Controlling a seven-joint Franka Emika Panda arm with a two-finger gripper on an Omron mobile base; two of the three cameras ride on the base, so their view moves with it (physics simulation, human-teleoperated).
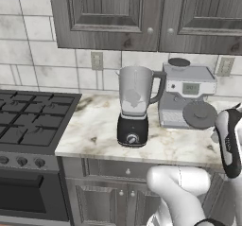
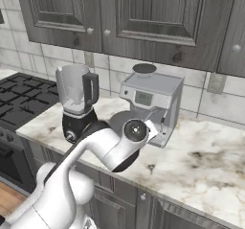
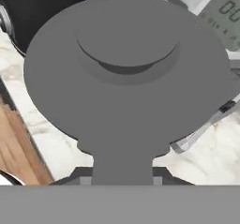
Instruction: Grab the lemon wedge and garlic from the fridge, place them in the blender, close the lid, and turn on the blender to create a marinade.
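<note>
The blender [image 1: 133, 108] stands on the marble counter [image 1: 94, 130], with its black base, silver knob and clear jar open at the top. A pale shape shows through the jar wall; I cannot tell what it is. The round dark grey lid [image 1: 199, 115] hangs in the air to the blender's right, in front of the coffee machine. My gripper [image 3: 122, 178] is shut on the lid [image 3: 126, 78], holding it by its narrow stem. In the right base view the lid [image 2: 118, 121] sits partly behind my arm, just right of the blender [image 2: 76, 103]. The fridge is out of view.
A boxy silver coffee machine [image 1: 186, 95] stands close behind the lid, against the tiled wall. A black gas stove [image 1: 33, 118] lies left of the blender. Dark wooden cabinets [image 1: 108, 12] hang low above the counter. Bare marble stretches to the right [image 2: 206, 161].
</note>
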